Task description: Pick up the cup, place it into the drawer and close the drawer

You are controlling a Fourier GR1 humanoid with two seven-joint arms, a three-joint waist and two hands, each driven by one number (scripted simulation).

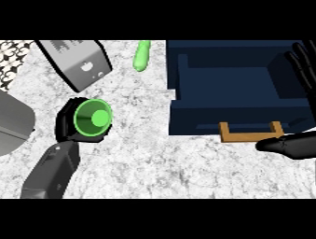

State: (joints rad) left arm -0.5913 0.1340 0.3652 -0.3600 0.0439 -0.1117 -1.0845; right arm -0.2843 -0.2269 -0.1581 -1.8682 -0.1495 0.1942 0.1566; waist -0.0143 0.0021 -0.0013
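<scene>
Left hand (69, 122) is curled round the green cup (92, 119), mid-counter, left of the open navy drawer (236, 88). Right hand (312, 93) rests wide at drawer's right edge w/ fingers up. Risk: cup clips drawer's front wall, or the green cucumber (141, 56) near the back edge gets knocked.

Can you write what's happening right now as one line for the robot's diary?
left hand: curled round green cup | right hand: open beside blue drawer | drawer: open, no cup inside yet

Bare worktop (153, 154) lies between the cup (92, 118) and the open drawer (239, 93). A grey box (74, 60) and a green stick (141, 55) stand beyond the cup. The right hand (312, 93) hangs at the drawer's right edge, its thumb beside the wooden handle (251, 132).
</scene>
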